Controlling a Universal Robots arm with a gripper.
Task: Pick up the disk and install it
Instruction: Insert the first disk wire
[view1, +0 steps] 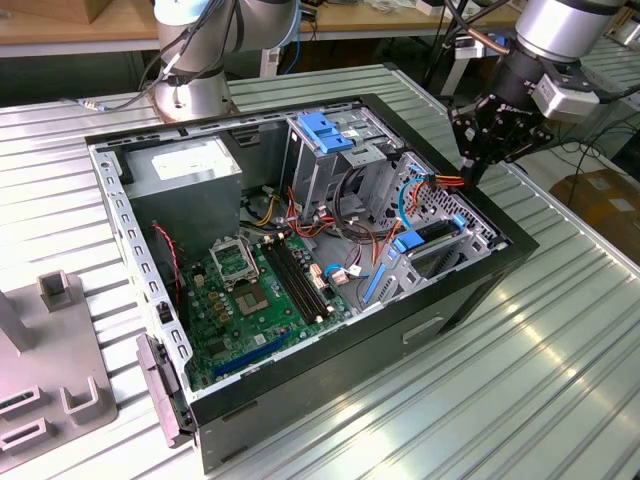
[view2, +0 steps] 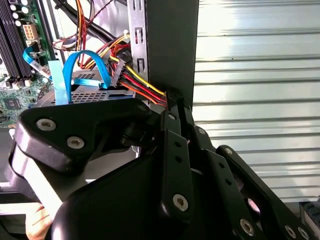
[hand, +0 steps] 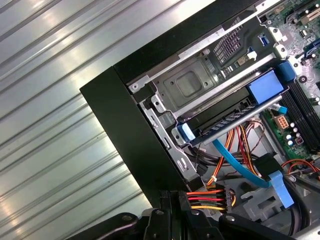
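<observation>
Green motherboard (view1: 255, 290), blue-topped drive cage (view1: 328, 133), black tool (view1: 497, 128), ribbed silver table (view1: 560, 340), red-yellow-black wires (hand: 207, 198).

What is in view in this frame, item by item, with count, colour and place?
Open desktop computer case: one, black, lying on its side on the table.
Ribbed metal table: one, silver, under the case.
Green motherboard: one, on the case floor.
Grey power supply box with white sticker: one, in the case corner nearest the arm's base.
Metal drive cage with blue plastic top: one, upright inside the case.
Flat grey disk with blue plastic rails: one, sitting in the bay at the case edge.
Red, yellow and black power cable bundle: one, beside the end effector.
Grey plastic fixture: one, at the exterior view's left.
Black end effector: one, above the case edge by the disk bay.
</observation>
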